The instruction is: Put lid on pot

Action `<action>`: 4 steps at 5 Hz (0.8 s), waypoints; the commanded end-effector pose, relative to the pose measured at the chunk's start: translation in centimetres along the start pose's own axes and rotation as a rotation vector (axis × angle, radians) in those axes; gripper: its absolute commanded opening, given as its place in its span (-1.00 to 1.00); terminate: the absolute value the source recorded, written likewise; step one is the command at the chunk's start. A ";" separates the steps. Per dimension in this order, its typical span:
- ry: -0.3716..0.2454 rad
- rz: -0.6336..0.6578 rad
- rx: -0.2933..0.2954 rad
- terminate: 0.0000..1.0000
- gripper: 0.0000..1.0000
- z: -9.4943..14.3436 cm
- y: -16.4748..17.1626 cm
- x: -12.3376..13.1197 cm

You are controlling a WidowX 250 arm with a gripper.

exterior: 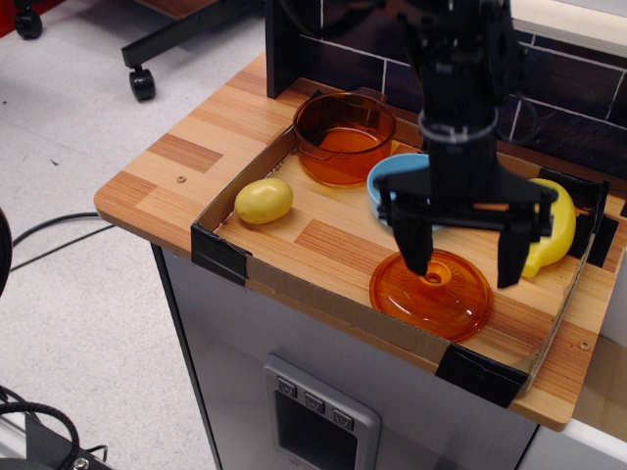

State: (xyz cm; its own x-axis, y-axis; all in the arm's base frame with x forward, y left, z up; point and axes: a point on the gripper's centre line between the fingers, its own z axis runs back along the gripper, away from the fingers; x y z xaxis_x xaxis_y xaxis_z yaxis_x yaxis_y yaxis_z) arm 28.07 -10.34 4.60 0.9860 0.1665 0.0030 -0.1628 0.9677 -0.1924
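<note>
The orange transparent lid (pixel 431 299) lies flat on the wooden tray floor at the front right, its small knob up. The orange-brown pot (pixel 344 138) stands uncovered at the tray's back left. My black gripper (pixel 463 262) hangs open above the lid, its two fingers spread wide, the left finger (pixel 415 247) near the knob and the right finger past the lid's right rim. It holds nothing. The arm hides part of the lid's back edge.
A light-blue bowl (pixel 390 176) sits behind the lid, mostly hidden by the arm. A yellow banana (pixel 552 230) lies at the right, a yellow lemon-like fruit (pixel 264 200) at the left. Low cardboard walls (pixel 294 294) with black corner tape ring the tray. A dark tiled wall stands behind.
</note>
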 end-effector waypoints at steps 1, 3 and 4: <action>-0.046 -0.012 0.018 -1.00 1.00 -0.2 0.0 0.6; -0.054 0.010 0.033 -1.00 1.00 -0.5 1.3 1.1; -0.045 0.025 0.038 -1.00 1.00 -0.6 1.9 1.4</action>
State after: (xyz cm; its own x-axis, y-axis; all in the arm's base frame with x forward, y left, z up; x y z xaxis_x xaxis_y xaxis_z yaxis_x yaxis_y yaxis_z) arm 28.58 -8.28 2.31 0.9807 0.1953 0.0048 -0.1928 0.9717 -0.1368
